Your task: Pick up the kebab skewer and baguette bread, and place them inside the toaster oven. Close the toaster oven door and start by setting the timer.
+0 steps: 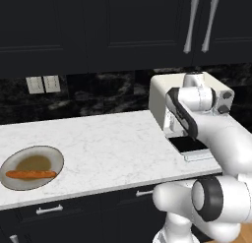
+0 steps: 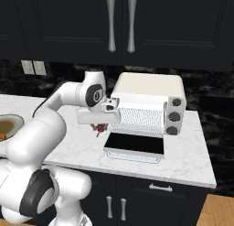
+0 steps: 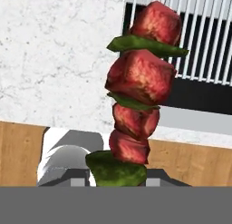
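- Just ahead of my gripper (image 2: 98,127), the toaster oven (image 2: 148,104) stands open, door (image 2: 135,146) dropped flat.
- Jaws clamped on the kebab skewer (image 3: 139,89), I think; its length points toward the rack.

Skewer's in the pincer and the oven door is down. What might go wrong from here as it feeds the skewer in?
1. The kebab skewer is held by its lower end in the pincer, most of it sticking out, so it may swing or slip.
2. Its far end points at the wire rack; the tip could catch between bars.
3. The open toaster oven door lies flat just beside and below the pincer; a low approach could strike it.
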You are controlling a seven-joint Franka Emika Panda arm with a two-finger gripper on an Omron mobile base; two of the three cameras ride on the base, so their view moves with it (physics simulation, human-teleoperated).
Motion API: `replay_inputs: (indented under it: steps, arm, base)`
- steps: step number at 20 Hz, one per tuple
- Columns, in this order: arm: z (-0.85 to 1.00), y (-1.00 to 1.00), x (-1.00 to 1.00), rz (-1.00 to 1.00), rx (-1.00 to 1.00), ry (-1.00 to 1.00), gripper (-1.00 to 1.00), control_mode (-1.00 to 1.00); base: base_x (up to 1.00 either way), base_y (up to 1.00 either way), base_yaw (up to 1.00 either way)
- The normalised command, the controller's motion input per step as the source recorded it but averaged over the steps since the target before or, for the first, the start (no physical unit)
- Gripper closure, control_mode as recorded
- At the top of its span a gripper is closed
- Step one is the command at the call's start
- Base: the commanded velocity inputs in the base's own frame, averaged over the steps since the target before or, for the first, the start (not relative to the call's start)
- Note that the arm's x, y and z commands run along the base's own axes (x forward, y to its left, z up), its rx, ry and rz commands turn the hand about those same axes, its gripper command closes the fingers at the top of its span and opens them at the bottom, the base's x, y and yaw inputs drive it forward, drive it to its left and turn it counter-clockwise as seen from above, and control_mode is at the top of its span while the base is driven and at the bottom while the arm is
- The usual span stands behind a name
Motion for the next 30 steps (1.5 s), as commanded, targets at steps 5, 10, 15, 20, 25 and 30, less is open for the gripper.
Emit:
replay_inputs:
  steps: [5, 10, 15, 20, 25, 30]
  arm:
    - [0.0, -0.92, 0.01, -0.05, -0.01, 0.0, 1.0, -1.0]
    - [0.01, -0.49, 0.13, -0.01, 0.0, -0.04, 1.0, -1.0]
    - [0.01, 0.0, 0.1, 0.0, 0.0, -0.17, 1.0, -1.0]
    - [0.0, -0.03, 0.35, 0.0, 0.0, -0.08, 1.0, -1.0]
    - [-0.09, 0.0, 0.51, 0.0, 0.0, 0.0, 1.0, -1.0]
    - [-0.08, -0.06, 0.49, 0.0, 0.01, 0.0, 1.0, -1.0]
  base:
    - [0.0, 0.0, 0.0]
    - [0.0, 0.0, 0.0]
    - [0.0, 0.0, 0.0]
    - [0.0, 0.0, 0.0]
    - [0.0, 0.0, 0.0]
    - [0.0, 0.0, 0.0]
